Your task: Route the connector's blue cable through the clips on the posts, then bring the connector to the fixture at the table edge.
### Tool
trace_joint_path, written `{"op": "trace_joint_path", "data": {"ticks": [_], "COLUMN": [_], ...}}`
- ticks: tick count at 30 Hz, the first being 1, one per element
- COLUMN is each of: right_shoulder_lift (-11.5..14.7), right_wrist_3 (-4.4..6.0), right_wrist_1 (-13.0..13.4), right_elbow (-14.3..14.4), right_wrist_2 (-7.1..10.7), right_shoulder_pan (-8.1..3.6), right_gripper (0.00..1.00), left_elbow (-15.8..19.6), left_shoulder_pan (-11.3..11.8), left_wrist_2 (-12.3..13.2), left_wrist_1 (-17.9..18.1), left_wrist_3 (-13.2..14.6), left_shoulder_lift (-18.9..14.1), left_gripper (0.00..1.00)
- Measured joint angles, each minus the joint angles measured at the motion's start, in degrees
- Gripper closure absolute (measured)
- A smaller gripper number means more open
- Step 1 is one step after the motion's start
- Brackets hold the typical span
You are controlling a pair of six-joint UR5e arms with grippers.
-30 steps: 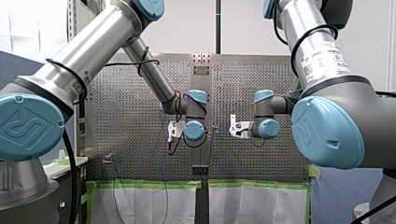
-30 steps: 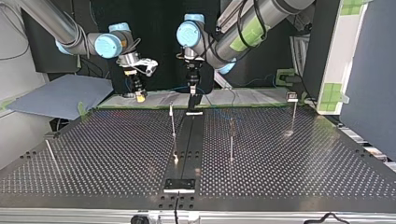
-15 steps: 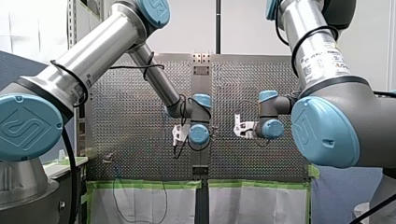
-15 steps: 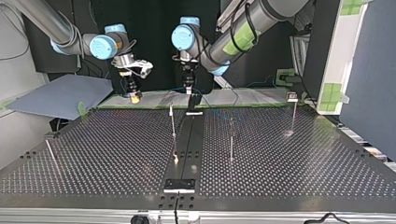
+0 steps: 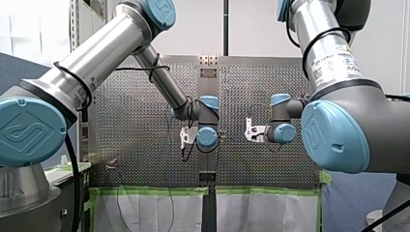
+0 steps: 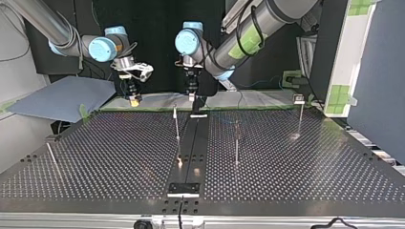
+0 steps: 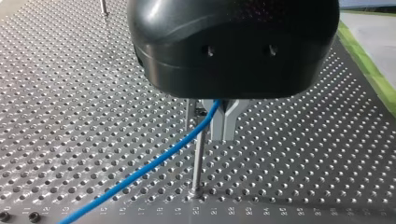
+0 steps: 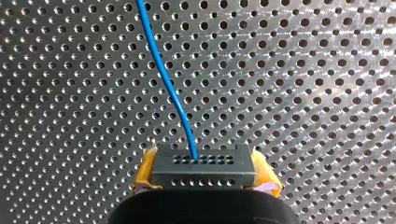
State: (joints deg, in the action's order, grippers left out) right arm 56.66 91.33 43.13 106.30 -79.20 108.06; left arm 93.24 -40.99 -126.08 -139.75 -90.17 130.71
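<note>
I work over the perforated surface [image 6: 286, 171]. My right hand [image 8: 204, 179], upper left in the top view, is clenched on the connector [image 8: 203, 161]. Its blue cable [image 8: 163, 79] rises under my left hand [image 7: 219, 126], just beside a post [image 7: 198, 158]. That hand grips it. Routing looks barely begun. Next I'd seat the cable in the post's clip, which is too small to make out.

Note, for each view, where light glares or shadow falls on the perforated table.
Top view: a bright glint at the foot of the post by the dark centre strip. Front view: a pale sheen across the table. Right wrist view: the table brighter on one side of the blue cable, dimmer on the other.
</note>
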Motion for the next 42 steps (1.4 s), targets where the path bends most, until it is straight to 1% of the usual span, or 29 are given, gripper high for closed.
{"op": "trace_joint_path", "data": {"ticks": [13, 18, 23, 30, 34, 38, 42], "right_shoulder_lift": [0.0, 0.0, -0.1, -0.2, -0.2, -0.3, -0.4], "right_wrist_3": [0.37, 0.43, 0.50, 0.62, 0.67, 0.70, 0.70], "right_wrist_1": [-0.3, -0.5, -0.6, -0.9, -1.1, -1.2, -1.2], "right_elbow": [-0.9, -1.1, -1.3, -2.0, -2.3, -2.5, -2.6], "right_wrist_2": [0.08, 0.11, 0.10, 0.20, 0.27, 0.33, 0.35], "right_shoulder_pan": [-1.13, -1.39, -1.63, -1.73, -1.74, -1.74, -1.74], "right_gripper": [1.00, 1.00, 1.00, 1.00, 1.00, 1.00, 1.00], "left_elbow": [-0.6, -0.7, -1.0, -2.8, -4.1, -5.2, -6.4], "left_shoulder_pan": [0.4, 0.5, 0.7, 1.4, 1.7, 1.9, 2.2], "left_wrist_2": [0.3, 0.3, 1.2, 1.6, 1.7, 1.8, 1.8], "left_wrist_1": [-0.3, -0.3, -0.2, -1.3, -2.7, -3.7, -4.4], "left_wrist_3": [-0.1, -0.1, -0.5, -0.5, -0.7, -1.6, -2.1], "left_shoulder_lift": [0.0, 0.0, 0.0, 0.2, 1.3, 2.9, 3.4], "left_gripper": [1.00, 1.00, 1.00, 1.00, 1.00, 1.00, 1.00]}}
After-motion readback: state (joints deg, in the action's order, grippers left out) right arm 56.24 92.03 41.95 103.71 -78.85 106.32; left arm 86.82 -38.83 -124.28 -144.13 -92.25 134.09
